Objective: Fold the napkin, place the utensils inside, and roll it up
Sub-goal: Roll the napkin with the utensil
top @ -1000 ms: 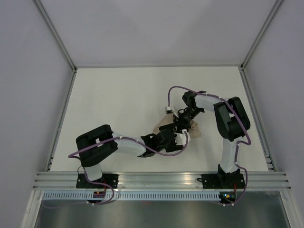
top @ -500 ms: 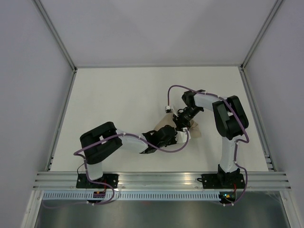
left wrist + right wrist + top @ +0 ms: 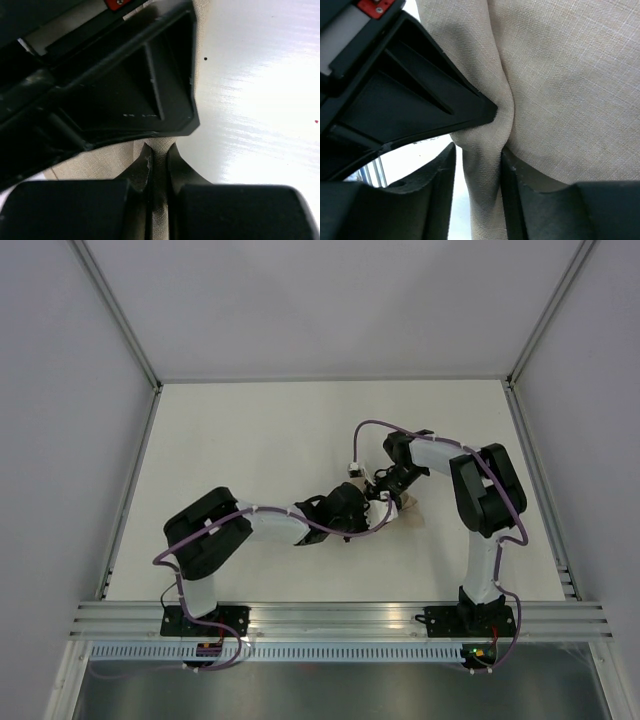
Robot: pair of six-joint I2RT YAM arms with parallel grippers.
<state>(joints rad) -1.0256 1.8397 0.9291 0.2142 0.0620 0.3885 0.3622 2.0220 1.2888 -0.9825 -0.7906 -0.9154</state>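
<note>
On the white surface (image 3: 250, 440), the tan napkin (image 3: 560, 75) lies bunched up right of centre, with a gripper at both sides: the right gripper (image 3: 480, 155) has its jaws part open around a thick fold, the left gripper (image 3: 157, 152) its jaws pinching a thin one.

**Inspector:** Any legible text, labels, brands or numbers to log?

**Assistant:** None legible in any view. The left-view red tab (image 3: 116, 3) sits on black housing at the top edge of the left wrist view and is too cropped to read. The right-view red tab (image 3: 370, 6) shows no readable characters.
</note>
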